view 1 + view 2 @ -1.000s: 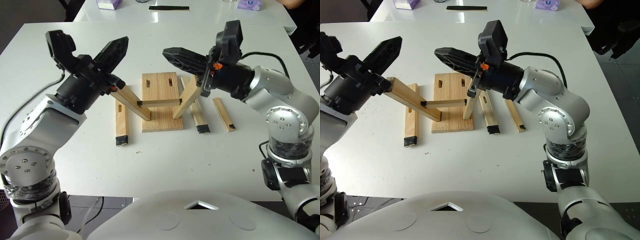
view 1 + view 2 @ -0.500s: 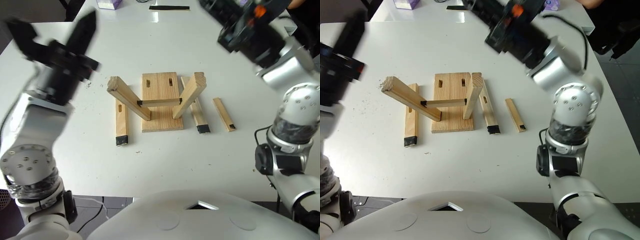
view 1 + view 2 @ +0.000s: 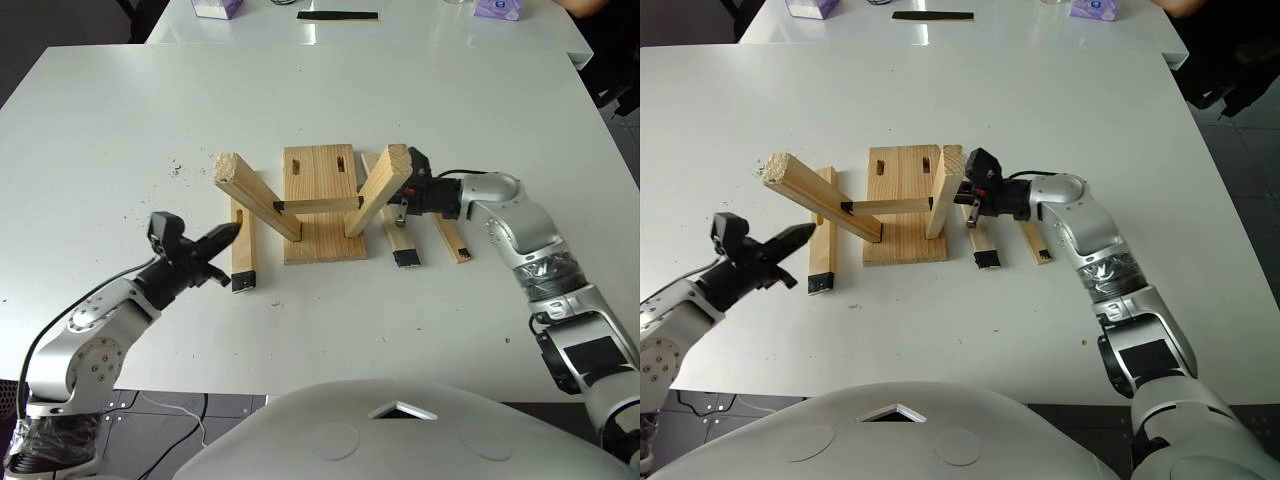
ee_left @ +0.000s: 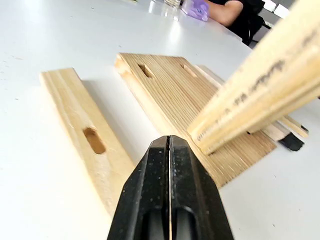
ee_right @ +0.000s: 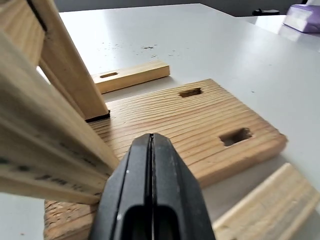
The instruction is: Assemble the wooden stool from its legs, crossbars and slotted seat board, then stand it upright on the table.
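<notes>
The slotted seat board lies flat mid-table. On it stand two legs, the left leg and the right leg, leaning outward and joined by a crossbar; neither is held. One loose leg lies left of the board, another loose leg and a short crossbar to its right. My left gripper is shut, low by the left loose leg, holding nothing. My right gripper is shut and empty, close beside the right leg, by the board's right edge.
Wood crumbs lie left of the assembly. A second table behind carries a black strip and purple boxes. Bare white tabletop stretches in front of the parts and to both sides.
Both arms swung up and away, then dropped low to the table. Both grippers stayed shut. The leg frame stayed standing on the board.
</notes>
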